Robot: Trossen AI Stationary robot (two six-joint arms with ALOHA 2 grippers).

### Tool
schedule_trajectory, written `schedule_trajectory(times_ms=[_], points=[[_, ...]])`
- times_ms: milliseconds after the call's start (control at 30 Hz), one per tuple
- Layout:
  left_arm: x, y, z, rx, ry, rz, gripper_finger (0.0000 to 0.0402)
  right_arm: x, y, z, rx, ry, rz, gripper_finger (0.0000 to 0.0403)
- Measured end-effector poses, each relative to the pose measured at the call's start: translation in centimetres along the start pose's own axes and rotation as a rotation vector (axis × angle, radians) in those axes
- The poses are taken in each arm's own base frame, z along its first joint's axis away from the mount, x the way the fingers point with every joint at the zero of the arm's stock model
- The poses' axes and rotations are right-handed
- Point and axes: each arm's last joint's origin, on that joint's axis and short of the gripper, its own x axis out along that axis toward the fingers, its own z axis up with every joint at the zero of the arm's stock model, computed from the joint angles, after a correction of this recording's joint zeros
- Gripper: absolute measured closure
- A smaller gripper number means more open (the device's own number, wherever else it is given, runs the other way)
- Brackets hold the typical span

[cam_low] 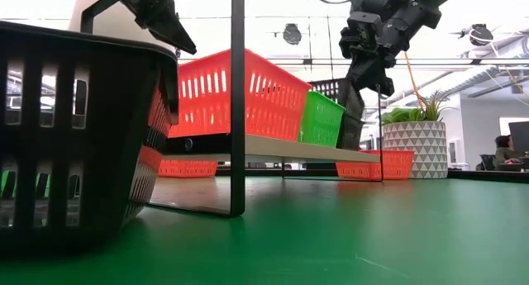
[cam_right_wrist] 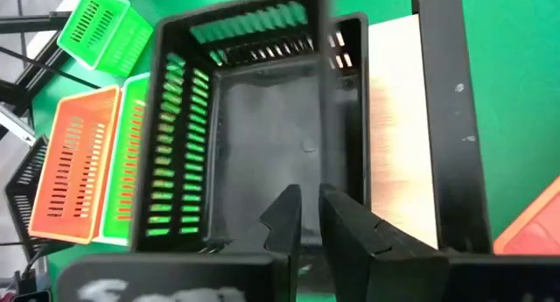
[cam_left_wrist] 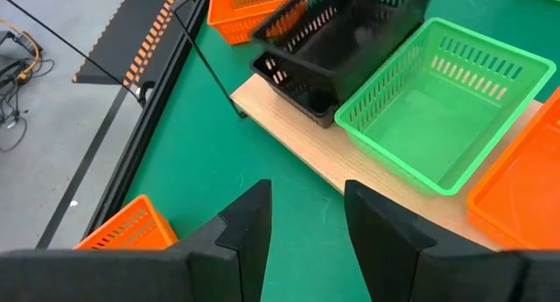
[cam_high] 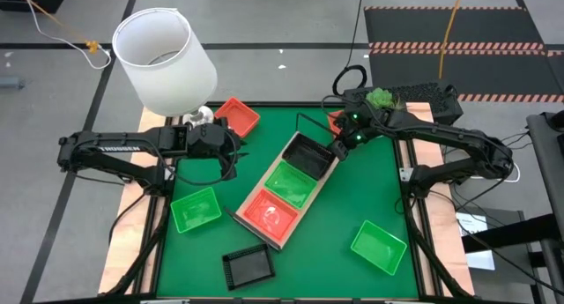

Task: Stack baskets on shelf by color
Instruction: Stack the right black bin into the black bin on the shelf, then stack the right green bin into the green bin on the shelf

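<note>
The light-wood shelf (cam_high: pixel 329 170) lies slantwise on the green mat. On it stand an orange-red basket (cam_high: pixel 269 211), a green basket (cam_high: pixel 291 182) and, at its far end, a black basket (cam_left_wrist: pixel 302 96). My right gripper (cam_right_wrist: pixel 304 213) is over that far end, shut on a second black basket (cam_right_wrist: pixel 254 118), which sits blurred right above the first. My left gripper (cam_left_wrist: pixel 306 223) is open and hovers over the mat to the left of the shelf, touching nothing. My right gripper holds the upper black basket by the long wall facing the shelf's far end, pinched between the two fingers, which come slanting down from the table's far right. The basket stays open side up over the lower black basket (cam_right_wrist: pixel 350 39); whether they touch, I cannot tell.
Loose baskets lie on the mat: orange-red (cam_high: pixel 236 116) at the far left, green (cam_high: pixel 196 209) at the left, black (cam_high: pixel 247 267) at the near edge, green (cam_high: pixel 379 247) at the near right. Another orange-red one (cam_high: pixel 335 121) is half hidden under the right arm. A white lampshade (cam_high: pixel 166 59) stands beyond the far left corner.
</note>
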Motion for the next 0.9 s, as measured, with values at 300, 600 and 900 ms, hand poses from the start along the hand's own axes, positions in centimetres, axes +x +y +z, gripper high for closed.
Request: schedule_trajectory(times_ms=[300, 600, 900], points=[[0.0, 0.0, 0.0, 0.003, 0.0, 0.0, 0.0254, -0.4, 0.1, 0.0, -0.056, -0.034, -0.043, 0.0363], [0.0, 0.0, 0.0, 0.01, 0.0, 0.0, 0.0254, -1.5, 3.7, -1.5, -0.216, -0.07, -0.012, 0.0363], [0.0, 0.0, 0.0, 0.011, 0.0, 0.0, 0.0254, -1.7, 9.2, -6.3, -0.279, -0.003, -0.039, 0.0363]])
